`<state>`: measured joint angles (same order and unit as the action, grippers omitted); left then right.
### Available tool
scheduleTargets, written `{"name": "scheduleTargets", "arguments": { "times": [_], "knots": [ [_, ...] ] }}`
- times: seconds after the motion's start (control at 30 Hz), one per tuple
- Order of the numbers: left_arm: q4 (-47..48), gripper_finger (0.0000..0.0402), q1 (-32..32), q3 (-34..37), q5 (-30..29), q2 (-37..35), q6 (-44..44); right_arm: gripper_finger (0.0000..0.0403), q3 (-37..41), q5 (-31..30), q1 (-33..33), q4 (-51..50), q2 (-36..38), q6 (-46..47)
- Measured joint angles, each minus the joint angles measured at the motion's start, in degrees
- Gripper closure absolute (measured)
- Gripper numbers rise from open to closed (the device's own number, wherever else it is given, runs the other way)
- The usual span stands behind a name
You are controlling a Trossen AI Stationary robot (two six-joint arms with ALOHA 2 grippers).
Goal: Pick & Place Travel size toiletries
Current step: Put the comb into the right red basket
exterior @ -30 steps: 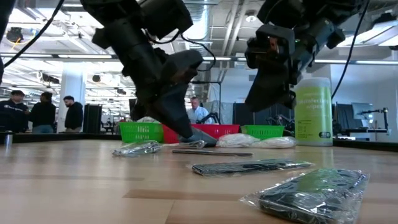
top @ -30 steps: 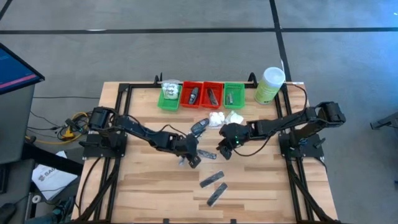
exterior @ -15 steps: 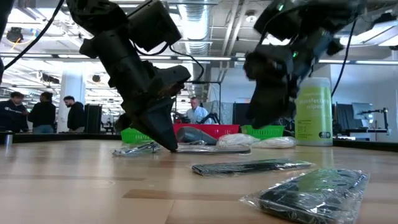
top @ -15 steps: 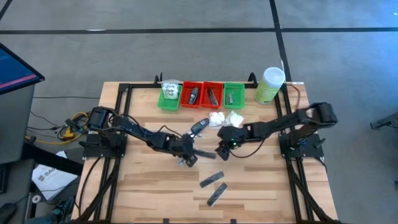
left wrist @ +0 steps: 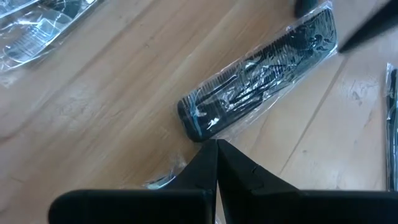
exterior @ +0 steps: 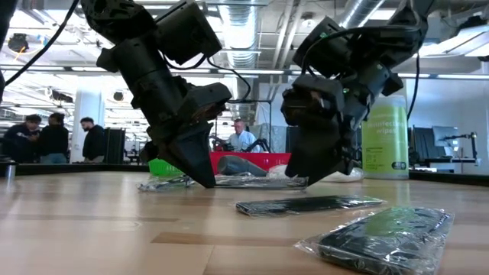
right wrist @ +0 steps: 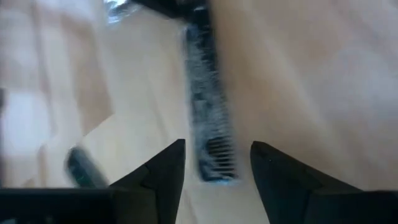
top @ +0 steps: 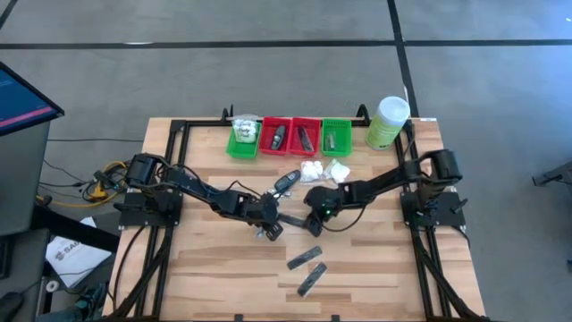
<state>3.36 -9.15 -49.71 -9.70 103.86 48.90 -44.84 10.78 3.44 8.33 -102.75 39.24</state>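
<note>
A dark grey flat bar in clear wrap [top: 291, 217] [left wrist: 261, 81] lies flat on the table between my two grippers. My left gripper [top: 272, 224] [left wrist: 216, 144] is shut, with its tips down at one end of the bar. My right gripper [top: 314, 221] [right wrist: 214, 155] is open and low over the bar's other end [right wrist: 211, 149], one finger on each side, touching nothing that I can see. A silvery tube packet [exterior: 164, 183] lies beside the left gripper. Two more wrapped bars [top: 304, 258] [top: 311, 278] lie nearer the table's near edge. My left gripper's shut fingertips [left wrist: 211, 155] come down slanting from the table's left onto the clear wrapper's edge [left wrist: 200, 135] at the bar's end. Whether they pinch the wrap or only press on it, I cannot tell. The bar lies flat on the table.
Green trays [top: 243, 141] [top: 336, 134] and two red trays [top: 277, 136] [top: 307, 136] line the far edge, with a pale green canister [top: 387, 122] to their right. White packets [top: 310, 170] [top: 338, 168] and a black oval piece [top: 286, 183] lie before them. People stand in the room behind.
My right gripper has come down and moved toward the table's left, closing on the wrapped bar and my left gripper. My left gripper has tipped over and lowered its tips to the table at the bar's end.
</note>
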Motion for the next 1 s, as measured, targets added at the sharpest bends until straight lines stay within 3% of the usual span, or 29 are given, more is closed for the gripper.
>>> {"name": "scheduleTargets", "arguments": {
  "times": [0.2, 0.3, 0.57, 0.77, 0.9, 1.0],
  "knots": [
    [-0.4, 0.0402, 0.0, 0.1, -0.5, 0.0, 0.0, 0.0217, -0.6, 4.7, -0.1, 3.1, -3.8, 1.4],
    [-0.6, 0.0402, 0.0, 0.1, -0.7, 0.1, 0.0, 0.0234, -0.6, 5.2, 0.2, 5.3, -5.5, 2.4],
    [-1.1, 0.0402, -0.4, 0.1, -1.3, 0.2, 0.8, 0.0389, -0.5, 5.2, 0.2, 4.2, -5.1, 2.2],
    [-0.5, 0.0399, -0.5, 0.4, -1.4, -1.1, 0.9, 0.0397, -0.6, 6.3, -0.4, 0.0, -1.2, 1.6],
    [-1.1, 0.0398, -0.6, 0.5, -2.3, -6.5, 0.2, 0.0398, -0.9, 6.1, -1.4, -2.9, 5.1, 0.7],
    [-1.6, 0.0398, -0.7, 1.1, -6.4, -12.0, -0.7, 0.0399, -0.9, 3.8, -2.7, -6.7, 11.2, 0.1]
  ]
}}
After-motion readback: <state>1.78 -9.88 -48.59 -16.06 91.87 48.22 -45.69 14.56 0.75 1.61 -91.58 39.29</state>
